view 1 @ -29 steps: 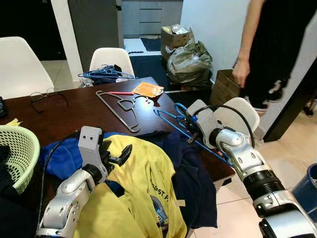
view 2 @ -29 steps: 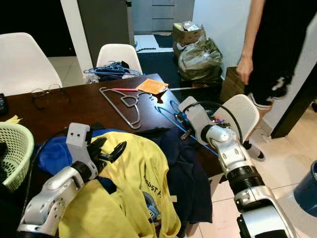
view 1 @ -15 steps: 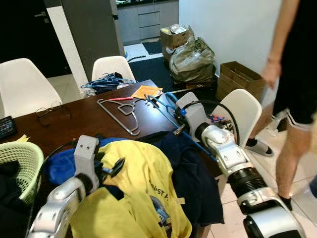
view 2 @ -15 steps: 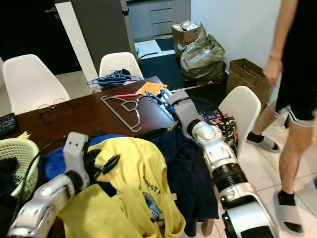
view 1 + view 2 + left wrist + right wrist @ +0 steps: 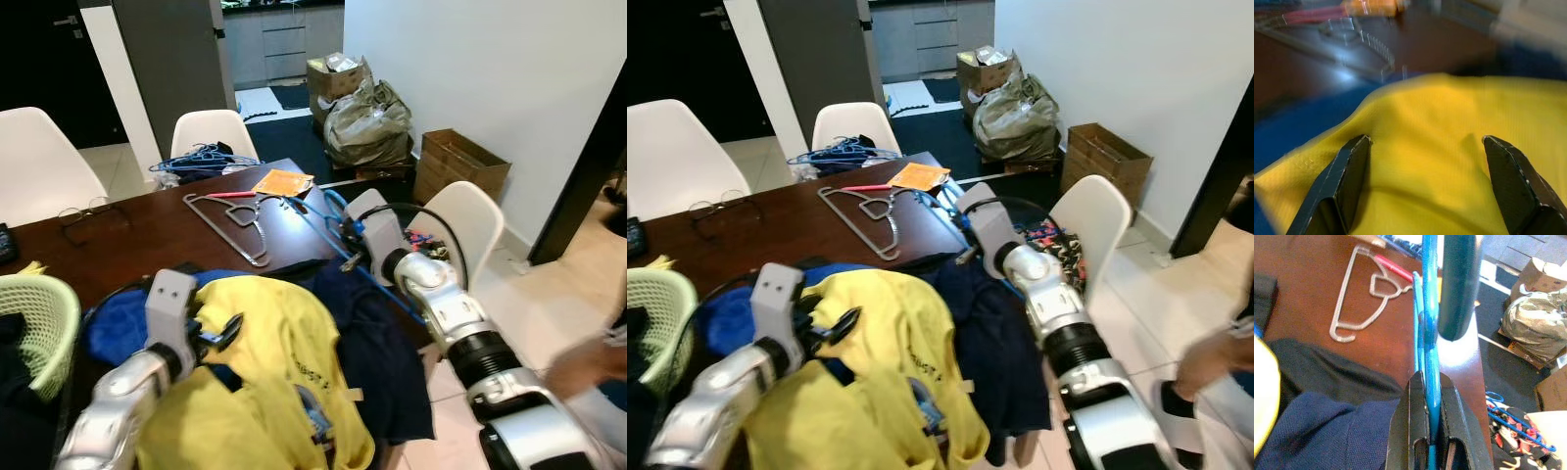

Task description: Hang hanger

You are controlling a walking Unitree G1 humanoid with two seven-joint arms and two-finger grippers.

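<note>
My right gripper [image 5: 351, 257] is shut on a blue wire hanger [image 5: 318, 223] and holds it tilted over the right end of the dark wooden table [image 5: 127, 240]. In the right wrist view the black fingers [image 5: 1410, 426] clamp the blue hanger [image 5: 1429, 308]. A silver hanger [image 5: 230, 220] and a red stick [image 5: 235, 195] lie flat on the table behind it. My left gripper [image 5: 220, 333] is open, its fingers [image 5: 1347, 186] resting over a yellow shirt [image 5: 284, 372] with nothing between them.
A navy garment [image 5: 377, 352] and a blue one [image 5: 118, 323] hang off the near table edge. Green basket [image 5: 34, 313] at left, glasses [image 5: 88, 211], orange packet [image 5: 282, 182]. More blue hangers [image 5: 206, 157] lie on the far chair. White chair [image 5: 460, 220] at right; a person's hand [image 5: 588, 362] lower right.
The camera has shifted. The person has moved from beside the white chair to the lower right edge. My right gripper still holds the blue hanger; the left stays open on the yellow shirt.
</note>
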